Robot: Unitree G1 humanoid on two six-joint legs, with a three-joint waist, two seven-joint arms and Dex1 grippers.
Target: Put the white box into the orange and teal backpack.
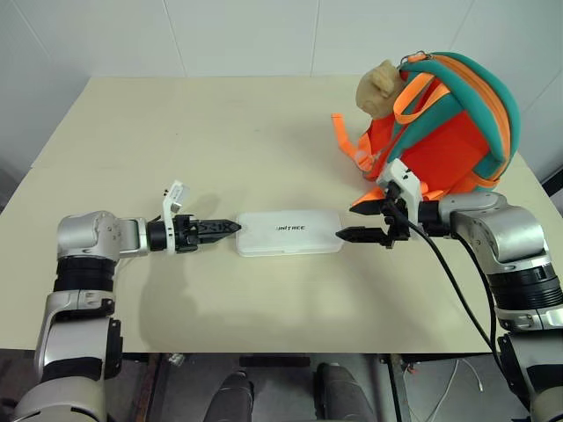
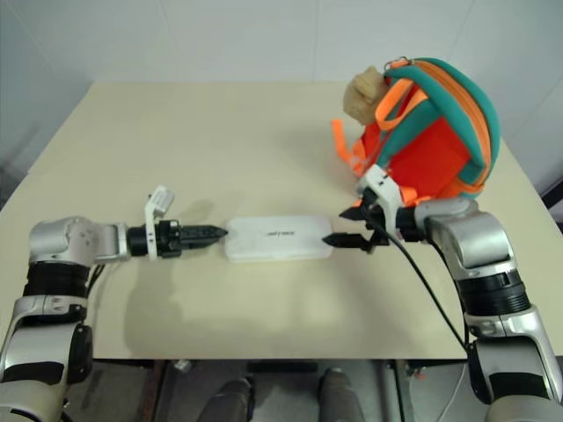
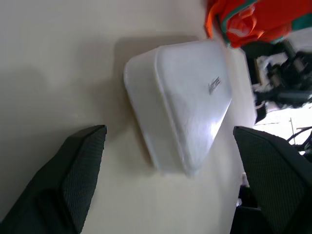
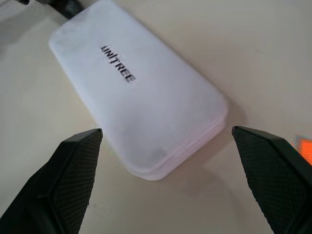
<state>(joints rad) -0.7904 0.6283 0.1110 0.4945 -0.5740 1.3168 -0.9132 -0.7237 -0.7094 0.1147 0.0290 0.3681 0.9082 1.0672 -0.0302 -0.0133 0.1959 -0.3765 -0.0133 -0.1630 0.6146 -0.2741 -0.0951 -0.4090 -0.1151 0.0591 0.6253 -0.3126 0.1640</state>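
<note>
White box lies flat mid-table, the orange and teal backpack at its two o'clock, and you have the left gripper at nine and right gripper at three, both spread wide and empty, apparently bracketing its ends for a two-handed lift.

Desk: pale cream/beige top, matte, rectangular, w/ soft shadows on it. Behind it, white tiled wall, thin grout lines, evenly lit. Wall also runs along both sides. Below desk's near edge: grey floor w/ a thin white cable lying on it. Light even, no hard glare.
</note>
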